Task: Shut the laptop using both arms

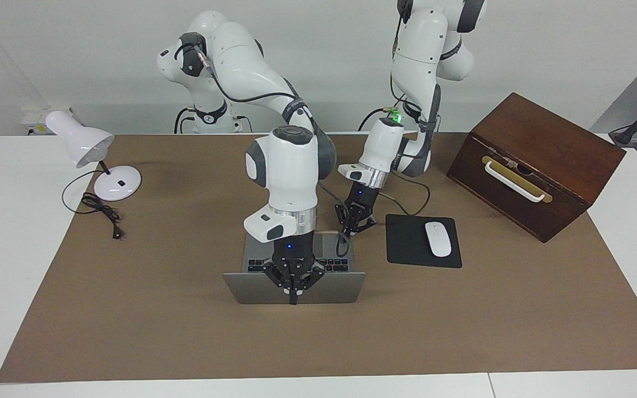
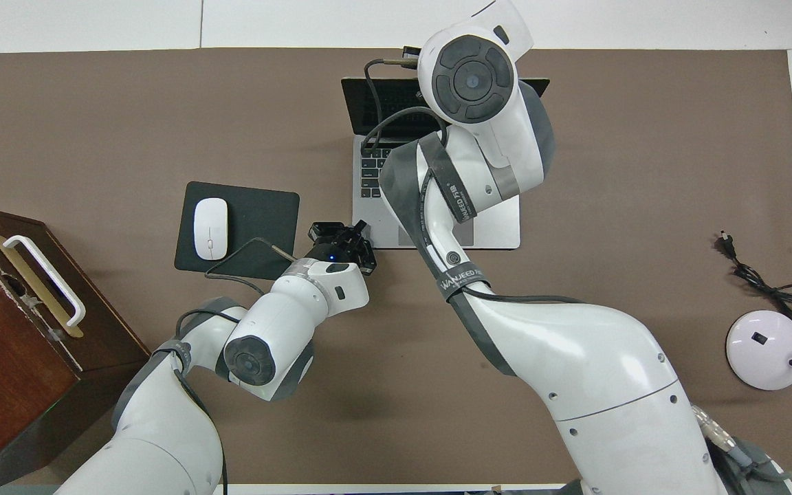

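Observation:
The laptop stands open in the middle of the brown mat, its silver-grey lid upright and its black keys toward the robots. My right arm reaches over the lid's top edge. The right gripper is shut, its fingertips down against the lid's outer face at mid-width. In the overhead view that gripper is hidden under the arm's own wrist. My left gripper is shut and hangs low by the corner of the laptop base nearest the robots, toward the left arm's end.
A black mouse pad with a white mouse lies beside the laptop toward the left arm's end. A dark wooden box stands past it. A white desk lamp and its loose cord sit toward the right arm's end.

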`<state>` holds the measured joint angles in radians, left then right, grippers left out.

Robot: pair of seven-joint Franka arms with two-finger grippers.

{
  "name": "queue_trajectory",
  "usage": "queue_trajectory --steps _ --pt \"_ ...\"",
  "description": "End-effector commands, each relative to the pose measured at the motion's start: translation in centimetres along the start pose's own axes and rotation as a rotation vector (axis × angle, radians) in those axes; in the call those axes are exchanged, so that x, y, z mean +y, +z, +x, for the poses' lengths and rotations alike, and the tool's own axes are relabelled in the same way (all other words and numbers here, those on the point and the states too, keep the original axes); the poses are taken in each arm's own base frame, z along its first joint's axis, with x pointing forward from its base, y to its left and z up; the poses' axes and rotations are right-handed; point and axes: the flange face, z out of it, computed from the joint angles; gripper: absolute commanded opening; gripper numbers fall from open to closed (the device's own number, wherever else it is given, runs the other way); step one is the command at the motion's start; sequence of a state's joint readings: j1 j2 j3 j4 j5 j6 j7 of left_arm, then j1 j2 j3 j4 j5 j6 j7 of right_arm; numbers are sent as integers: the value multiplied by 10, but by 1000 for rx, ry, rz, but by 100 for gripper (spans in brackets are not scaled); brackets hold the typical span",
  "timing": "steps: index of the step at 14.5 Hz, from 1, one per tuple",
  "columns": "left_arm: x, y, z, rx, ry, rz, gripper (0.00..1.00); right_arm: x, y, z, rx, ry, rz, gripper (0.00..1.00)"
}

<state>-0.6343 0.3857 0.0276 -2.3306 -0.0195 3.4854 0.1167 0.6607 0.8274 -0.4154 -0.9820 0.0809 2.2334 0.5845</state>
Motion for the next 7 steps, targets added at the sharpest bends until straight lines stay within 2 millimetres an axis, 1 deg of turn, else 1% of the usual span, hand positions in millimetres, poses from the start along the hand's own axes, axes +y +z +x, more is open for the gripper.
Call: queue_trajectory --steps 1,3,5,7 --pt "2 20 -19 -33 16 4 0 4 0 -1 -87 -24 24 0" --pt "2 20 -19 -33 17 4 0 5 3 -9 -180 -26 43 0" --pt "2 20 -19 -32 17 5 0 12 6 -13 -265 -12 70 0" --pt "2 20 -19 -33 15 4 0 12 7 -19 -334 -12 105 0"
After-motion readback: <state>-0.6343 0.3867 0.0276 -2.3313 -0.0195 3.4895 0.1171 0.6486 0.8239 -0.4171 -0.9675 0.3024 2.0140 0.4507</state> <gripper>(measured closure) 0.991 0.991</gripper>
